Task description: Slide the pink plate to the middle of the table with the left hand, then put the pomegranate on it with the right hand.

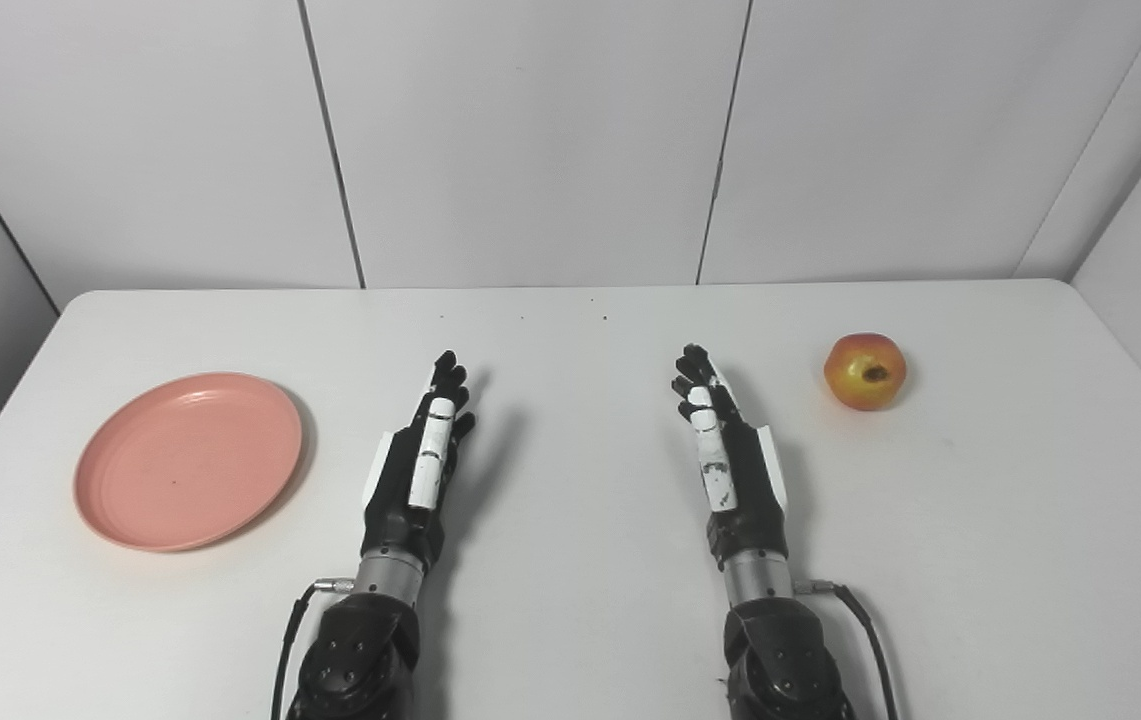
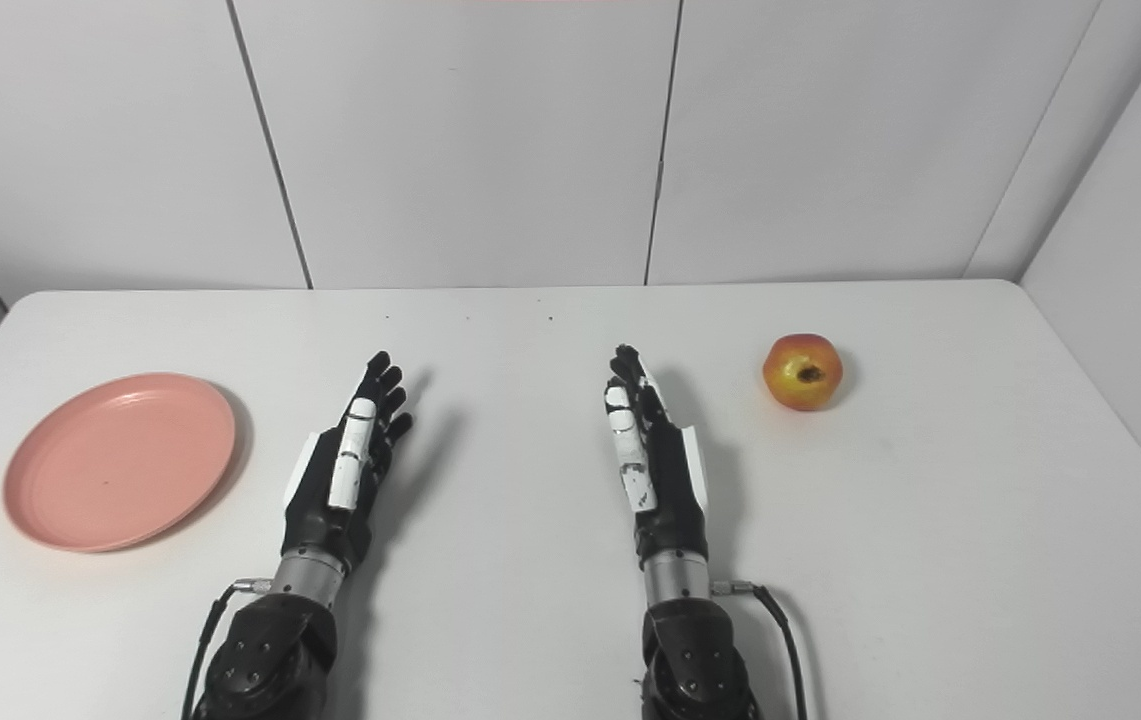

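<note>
A smooth, round pink plate lies at the white table's left side, empty; the glossy red-yellow pomegranate sits far right. Between them, the left hand and right hand rest edge-up, fingers extended and empty. Both views match.

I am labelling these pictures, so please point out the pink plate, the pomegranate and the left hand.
pink plate [image 1: 160, 470]: left eye view, on its bare flat inside.
pomegranate [image 1: 864, 372]: left eye view, on the middle of its skin.
left hand [image 1: 420, 460]: left eye view, on the middle of the hand.
</note>
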